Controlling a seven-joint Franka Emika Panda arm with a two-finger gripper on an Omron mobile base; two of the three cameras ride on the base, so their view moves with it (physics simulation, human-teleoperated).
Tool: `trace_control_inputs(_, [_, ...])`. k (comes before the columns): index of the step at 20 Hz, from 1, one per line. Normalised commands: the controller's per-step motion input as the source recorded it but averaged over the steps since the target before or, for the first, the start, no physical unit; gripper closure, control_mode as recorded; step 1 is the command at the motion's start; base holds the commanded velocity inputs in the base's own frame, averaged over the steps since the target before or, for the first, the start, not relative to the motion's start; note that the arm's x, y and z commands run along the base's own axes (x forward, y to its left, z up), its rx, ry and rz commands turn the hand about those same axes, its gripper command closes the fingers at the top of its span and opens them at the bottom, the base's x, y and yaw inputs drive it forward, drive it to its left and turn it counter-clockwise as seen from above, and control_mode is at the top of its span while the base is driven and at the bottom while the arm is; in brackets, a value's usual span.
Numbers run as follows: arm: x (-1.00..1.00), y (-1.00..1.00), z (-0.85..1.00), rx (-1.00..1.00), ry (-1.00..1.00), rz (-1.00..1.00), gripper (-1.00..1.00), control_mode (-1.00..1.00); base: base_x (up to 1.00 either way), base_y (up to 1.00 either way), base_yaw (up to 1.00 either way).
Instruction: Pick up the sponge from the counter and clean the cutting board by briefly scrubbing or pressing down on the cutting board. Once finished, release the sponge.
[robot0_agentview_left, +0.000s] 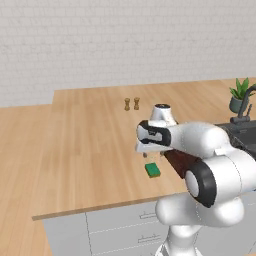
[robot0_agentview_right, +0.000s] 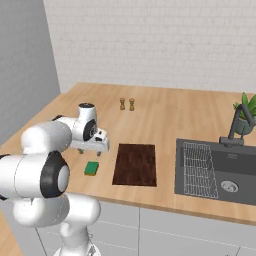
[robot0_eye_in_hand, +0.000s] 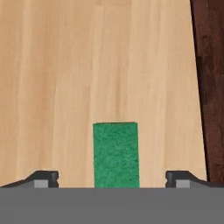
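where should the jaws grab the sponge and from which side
Across its two long sides, coming straight down from above. The sponge lies flat on the counter, beside the cutting board, and the open gripper already straddles its narrow width.

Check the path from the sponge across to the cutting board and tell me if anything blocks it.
Nothing visible does. The sponge lies on the counter just beside the cutting board, with bare wood between them. The open gripper hovers over the sponge, fingertips wide on either side. The two small shakers stand far back.
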Motion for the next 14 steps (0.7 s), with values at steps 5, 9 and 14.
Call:
trace_control_inputs(5, [-0.85, -0.34, 1.0, 0.16, -0.47, 0.0, -1.0, -1.0, 0.0, 0.0, 0.0])
trace_control_inputs(9, [-0.92, -0.31, 1.0, 0.14, -0.51, 0.0, -1.0, -1.0, 0.0, 0.0, 0.0])
trace_control_inputs(14, [-0.97, -0.21, 1.0, 0.13, -0.51, 0.0, -1.0, -1.0, 0.0, 0.0, 0.0])
